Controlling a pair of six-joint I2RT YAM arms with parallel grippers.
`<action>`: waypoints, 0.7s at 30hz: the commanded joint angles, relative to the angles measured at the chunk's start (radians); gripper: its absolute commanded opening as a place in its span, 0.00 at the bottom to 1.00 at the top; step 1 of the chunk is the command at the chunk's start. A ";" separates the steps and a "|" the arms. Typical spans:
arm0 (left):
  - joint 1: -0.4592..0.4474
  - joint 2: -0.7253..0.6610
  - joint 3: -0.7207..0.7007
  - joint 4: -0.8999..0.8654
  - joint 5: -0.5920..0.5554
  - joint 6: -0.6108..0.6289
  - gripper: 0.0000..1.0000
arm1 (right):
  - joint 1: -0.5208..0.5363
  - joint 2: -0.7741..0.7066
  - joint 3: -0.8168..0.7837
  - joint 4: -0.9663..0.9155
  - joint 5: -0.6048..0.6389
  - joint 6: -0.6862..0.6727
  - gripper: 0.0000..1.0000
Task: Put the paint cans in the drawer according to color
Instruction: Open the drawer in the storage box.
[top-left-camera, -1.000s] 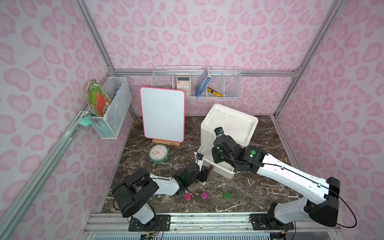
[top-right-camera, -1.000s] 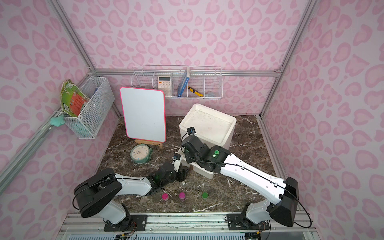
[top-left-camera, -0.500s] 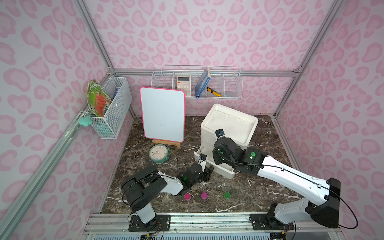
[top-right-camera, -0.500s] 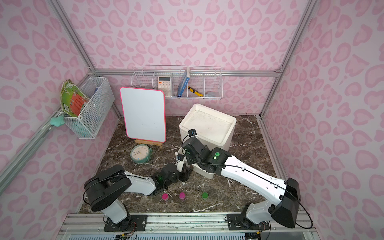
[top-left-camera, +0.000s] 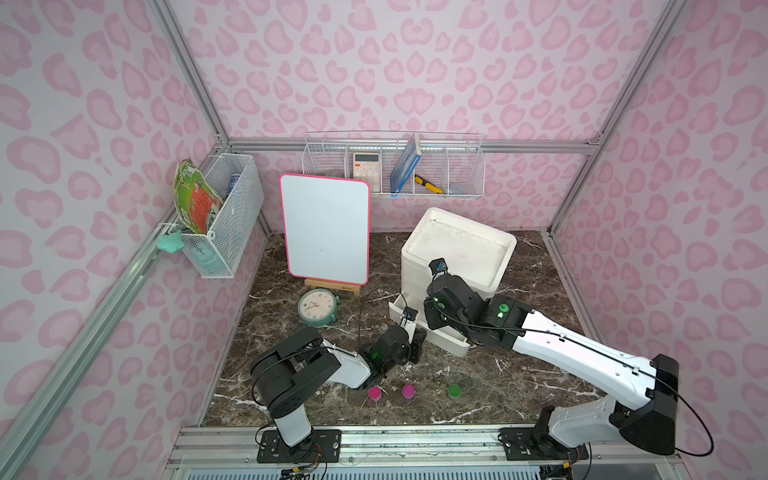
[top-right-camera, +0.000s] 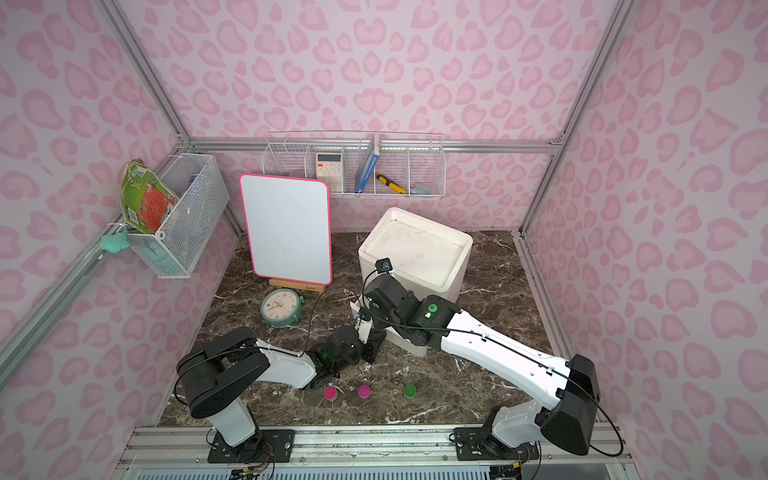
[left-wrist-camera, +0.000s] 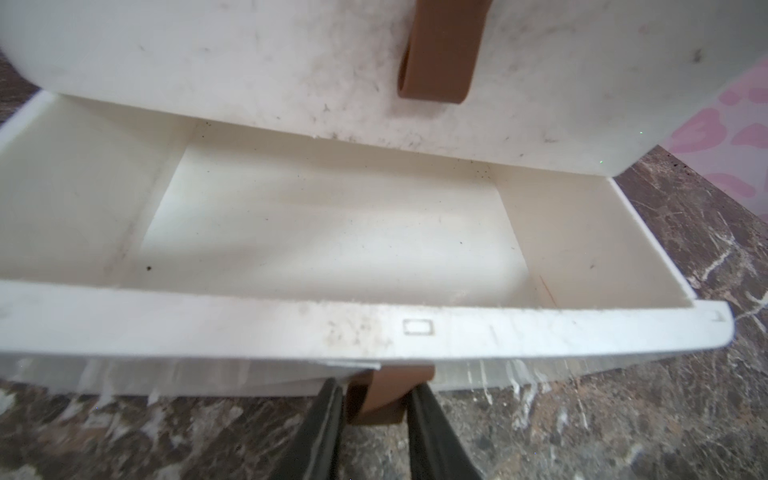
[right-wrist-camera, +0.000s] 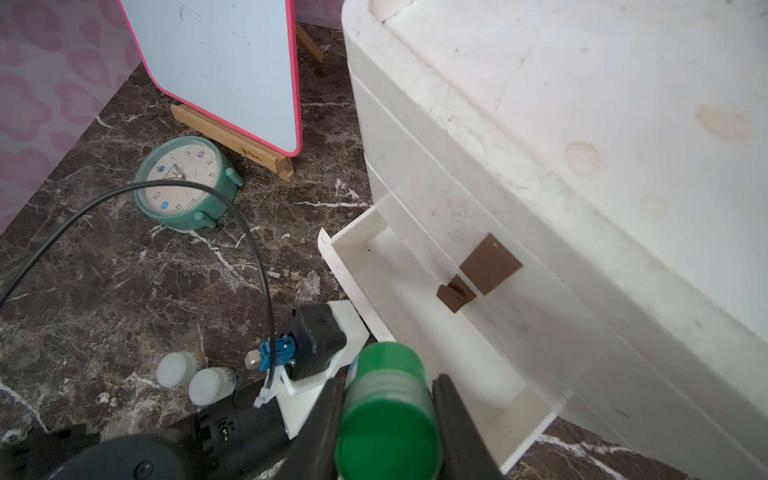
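Drawer chest (top-left-camera: 457, 253), rigid plastic best worked by its brown tabs (right-wrist-camera: 490, 264), stands white and stained right of the whiteboard (top-left-camera: 326, 232); its bottom drawer (left-wrist-camera: 374, 328) is out, empty. Left gripper (left-wrist-camera: 376, 384) sits narrow about that drawer's tab (left-wrist-camera: 382, 397); contact unclear. Right gripper (right-wrist-camera: 388, 380) clamps one green paint can (right-wrist-camera: 386, 436) by its sides near the drawer. Cans seem light, hard, slippery: grip mid-body. Pink pair (top-left-camera: 375, 392), another green (top-left-camera: 454, 390) and white pair (right-wrist-camera: 176, 368) stand on the floor (top-left-camera: 519, 386).

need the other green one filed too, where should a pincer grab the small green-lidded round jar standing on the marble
The small green-lidded round jar stands upright, clear of the nearest pink-lidded jar: likely best to come straight down and pinch across its round sides.
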 joint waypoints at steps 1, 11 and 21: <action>0.002 -0.001 0.002 0.018 -0.007 0.013 0.20 | 0.000 0.005 0.015 0.011 0.002 0.002 0.21; -0.001 -0.067 -0.087 0.080 -0.005 -0.002 0.00 | -0.003 0.019 0.019 0.011 -0.011 -0.002 0.21; -0.033 -0.136 -0.157 0.089 -0.016 -0.008 0.00 | -0.019 0.099 0.032 -0.014 -0.071 -0.024 0.21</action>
